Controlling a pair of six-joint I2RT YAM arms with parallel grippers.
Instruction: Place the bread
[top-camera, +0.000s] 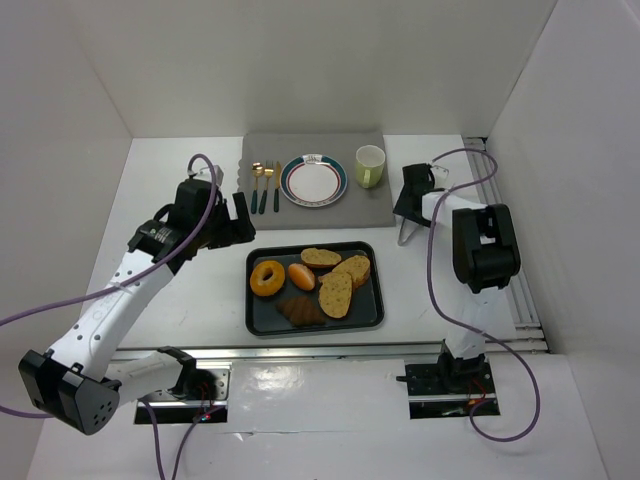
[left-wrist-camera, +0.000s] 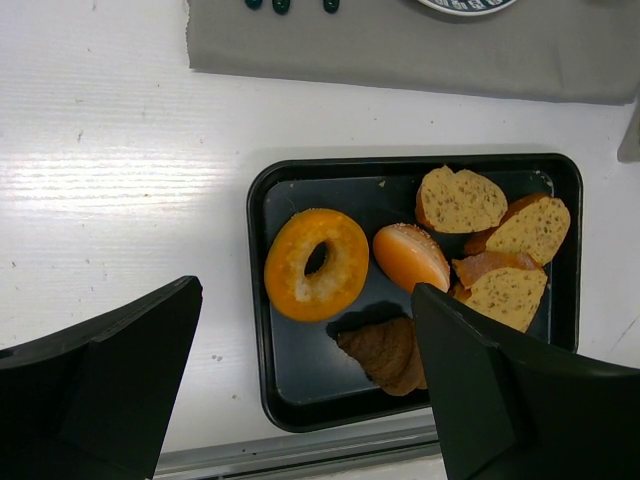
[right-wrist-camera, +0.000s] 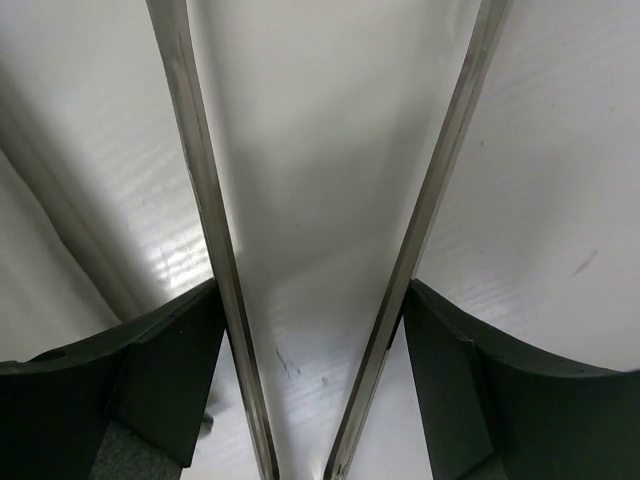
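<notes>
A black tray (top-camera: 250, 300) holds an orange bagel (top-camera: 267, 277), a round bun (top-camera: 301, 276), several seeded bread slices (top-camera: 336, 292) and a dark croissant (top-camera: 300, 311). My left gripper (top-camera: 232, 222) is open and empty, above the table just left of the tray's far left corner. In its wrist view the bagel (left-wrist-camera: 317, 263), bun (left-wrist-camera: 410, 257), croissant (left-wrist-camera: 388, 352) and slices (left-wrist-camera: 460, 200) lie below the gripper (left-wrist-camera: 305, 320). My right gripper (top-camera: 410, 200) is closing on metal tongs (top-camera: 404, 235) to the right of the tray. The tongs' arms (right-wrist-camera: 205, 200) sit spread between its fingers (right-wrist-camera: 170, 370).
A grey mat (top-camera: 370, 205) at the back carries a white plate (top-camera: 313, 180) with a coloured rim, gold cutlery (top-camera: 265, 185) and a pale green cup (top-camera: 370, 166). White walls close in left, right and back. A metal rail (top-camera: 330, 350) runs along the near edge.
</notes>
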